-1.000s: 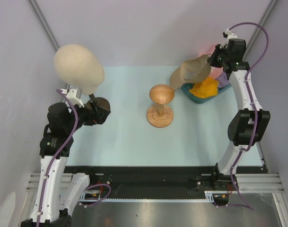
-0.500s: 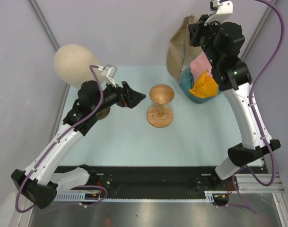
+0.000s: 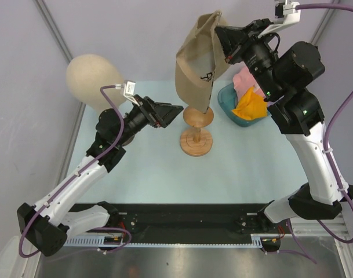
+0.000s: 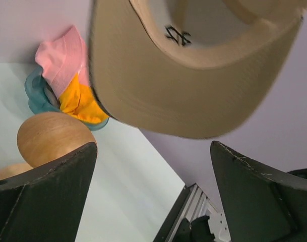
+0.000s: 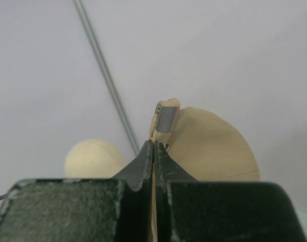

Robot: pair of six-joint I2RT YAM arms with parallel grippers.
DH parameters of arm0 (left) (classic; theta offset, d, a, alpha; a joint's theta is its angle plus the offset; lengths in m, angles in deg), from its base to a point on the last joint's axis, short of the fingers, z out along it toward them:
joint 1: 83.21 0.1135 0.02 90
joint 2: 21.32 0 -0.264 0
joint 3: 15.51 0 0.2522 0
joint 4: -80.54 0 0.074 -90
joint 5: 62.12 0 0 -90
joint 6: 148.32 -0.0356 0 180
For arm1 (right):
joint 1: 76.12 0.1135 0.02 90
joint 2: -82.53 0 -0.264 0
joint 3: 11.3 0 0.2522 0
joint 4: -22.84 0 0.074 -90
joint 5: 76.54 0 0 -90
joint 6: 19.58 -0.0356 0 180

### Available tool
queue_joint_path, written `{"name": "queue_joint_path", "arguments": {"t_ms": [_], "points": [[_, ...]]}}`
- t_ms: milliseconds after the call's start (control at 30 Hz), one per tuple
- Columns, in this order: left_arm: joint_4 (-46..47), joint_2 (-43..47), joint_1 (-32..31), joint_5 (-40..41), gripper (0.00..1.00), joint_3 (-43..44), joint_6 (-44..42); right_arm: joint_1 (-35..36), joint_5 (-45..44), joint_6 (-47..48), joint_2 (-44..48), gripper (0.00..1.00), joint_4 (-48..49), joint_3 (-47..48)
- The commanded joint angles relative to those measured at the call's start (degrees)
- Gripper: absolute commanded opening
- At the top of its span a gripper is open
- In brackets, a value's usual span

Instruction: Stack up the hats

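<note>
Right jaws clamp tan hat; left jaws wide apart.

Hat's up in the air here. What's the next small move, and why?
Probably bring the right end effector, shut on the tan hat, and the open left one together, so the left one can grasp the hat's brim. The hat hangs over the stand, and the left end effector is open beside it.

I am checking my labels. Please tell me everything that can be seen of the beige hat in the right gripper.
The beige hat is soft cloth, tan outside, paler inside, with a black mark on the lining. It hangs limp, opening toward the left gripper, pinched at its top edge by the shut right gripper, near a grey clasp. It is above the wooden stand, not touching it.
</note>
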Motion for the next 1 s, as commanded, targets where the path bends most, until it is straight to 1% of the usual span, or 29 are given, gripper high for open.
{"name": "queue_joint_path", "arguments": {"t_ms": [0,100,167,267,467,500,567,667,700,733,800,900,967], "points": [[5.4,0.2,-0.2,3.3,1.00,-0.4,2.5,2.8,2.8,-4.0,2.8,0.00,4.5,0.5],[8.8,-0.1,-0.1,4.8,1.00,-1.8,3.8,3.7,3.6,-5.6,3.7,0.00,4.6,0.5],[11.1,-0.9,-0.1,3.8,1.00,-1.8,4.7,4.7,4.0,-6.6,4.2,0.00,4.6,0.2],[13.7,-3.5,-0.3,0.0,1.00,-0.7,5.7,6.1,4.2,-6.7,4.6,0.00,5.0,0.2],[22.7,-6.3,-0.8,-6.5,1.00,-1.3,11.0,7.7,4.0,-6.7,5.1,0.00,5.8,-0.1],[25.3,-6.5,-1.0,-7.1,1.00,-2.0,11.6,7.8,4.0,-6.8,4.9,0.00,5.8,-0.1],[28.0,-7.3,-1.3,-8.2,1.00,-2.6,14.0,8.1,3.8,-6.9,5.0,0.00,5.8,-0.3],[35.7,-8.5,-1.3,-10.1,0.96,-4.5,19.4,8.3,3.6,-6.9,5.4,0.00,5.9,-1.3],[39.7,-8.8,-1.3,-10.0,0.95,-5.7,21.0,8.4,3.6,-6.9,5.5,0.00,5.8,-1.3],[41.7,-9.4,-1.3,-10.4,0.94,-6.2,23.8,8.3,3.7,-6.7,5.7,0.00,5.8,-1.4],[45.3,-11.2,-1.3,-11.5,0.94,-6.5,25.9,8.3,4.1,-6.7,5.9,0.00,5.8,-1.7],[47.2,-13.2,-1.6,-14.2,0.95,-6.4,28.9,8.3,5.5,-6.6,6.6,0.00,7.2,-2.5],[47.9,-12.8,-1.5,-13.9,0.96,-7.3,29.9,8.3,5.9,-5.3,7.4,0.00,8.3,-2.6]]}}
